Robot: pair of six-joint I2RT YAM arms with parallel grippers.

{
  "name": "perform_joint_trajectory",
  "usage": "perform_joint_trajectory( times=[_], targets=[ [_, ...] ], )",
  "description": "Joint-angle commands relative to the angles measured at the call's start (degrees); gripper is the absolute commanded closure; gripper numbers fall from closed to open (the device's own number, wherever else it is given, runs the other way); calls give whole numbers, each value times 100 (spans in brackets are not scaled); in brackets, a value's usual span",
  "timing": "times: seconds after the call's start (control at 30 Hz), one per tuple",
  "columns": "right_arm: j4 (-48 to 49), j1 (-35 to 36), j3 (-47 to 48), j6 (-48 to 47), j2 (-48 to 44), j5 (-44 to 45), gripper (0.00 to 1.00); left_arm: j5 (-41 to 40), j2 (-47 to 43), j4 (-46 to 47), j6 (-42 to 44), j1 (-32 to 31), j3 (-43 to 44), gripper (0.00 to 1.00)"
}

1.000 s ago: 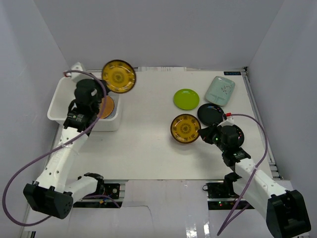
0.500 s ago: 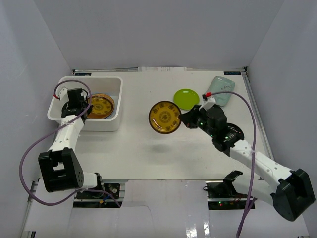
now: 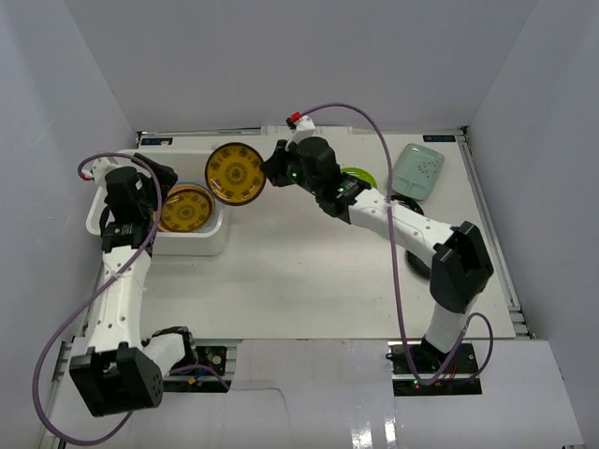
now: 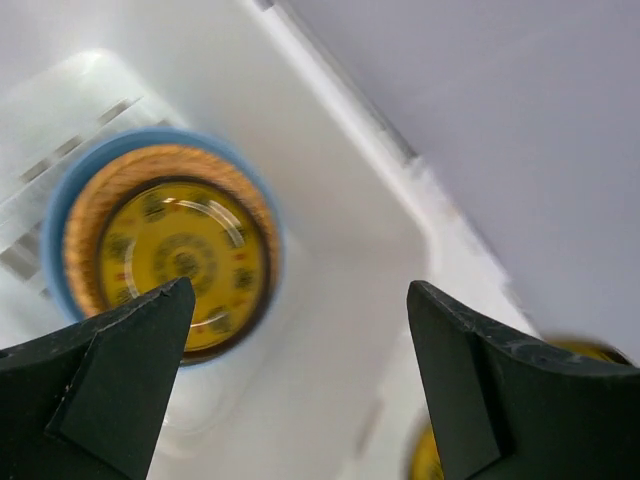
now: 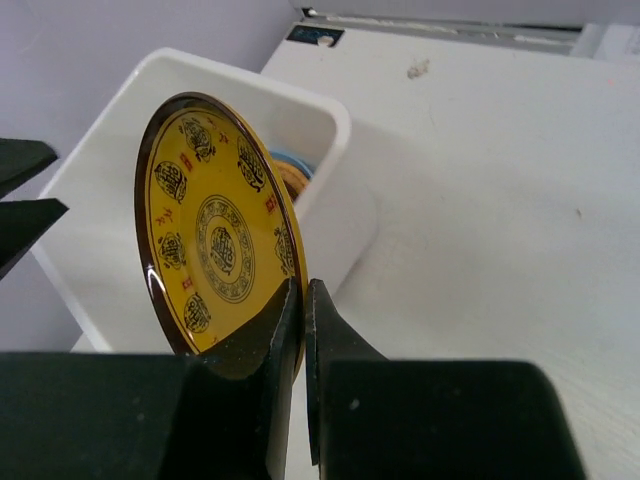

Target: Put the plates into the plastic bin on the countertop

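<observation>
White countertop (image 3: 309, 271), patterned plate (image 5: 215, 240) on edge, right hand (image 5: 303, 292) pinching rim

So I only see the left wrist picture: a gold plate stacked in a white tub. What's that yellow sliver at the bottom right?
Observer: A second brown-and-gold plate, pinched on edge by the right gripper, in the air near the plastic bin's right edge.
Visitor: Any plates not packed yet?
Observer: Yes, a lime green plate partly behind the right arm, and a pale mint plate at the far right.
</observation>
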Motion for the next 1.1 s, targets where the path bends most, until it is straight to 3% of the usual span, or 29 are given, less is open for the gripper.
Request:
perform_joint_trajectory(
  times=[0.0,0.2,0.43,0.53,0.57,0.67,0.73,0.83,0.9,0.97,1.03,1.07],
  targets=[
    [-4,237,1201,-265,568,134,92,972,-677,369,-1,21,436,2],
    [-355,694,3105,-564,2114,275,92,2781,-652,448,-107,-146,1121,2],
    [-514,1055,4973,-943,3838,398,92,3435,-555,247,209,-269,1763,2],
    [-278,1063,4695,-846,3656,310,56,3408,-546,150,271,-296,1887,2],
    [-190,1055,4562,-846,3541,275,35,3426,-555,150,219,-296,1887,2],
    [-197,1029,4324,-1056,2893,327,26,3514,-537,263,35,-296,1765,2],
    [-206,994,4018,-1118,2470,406,26,3636,-476,334,-98,-296,1685,2],
    [-110,827,2737,-1162,1329,626,34,3979,-362,562,-370,-296,1509,2],
    [65,572,1227,-1119,266,968,47,4260,-187,747,-616,-427,1351,2],
    [329,107,-543,-979,-499,1144,60,3939,51,897,-669,-1188,1254,2],
    [374,-732,-1604,-472,-1598,1101,69,3525,357,914,-495,-2179,1315,2],
    [374,-1060,-2123,-268,-1932,1005,78,3323,551,906,-459,-2446,1350,2]
  ],
)
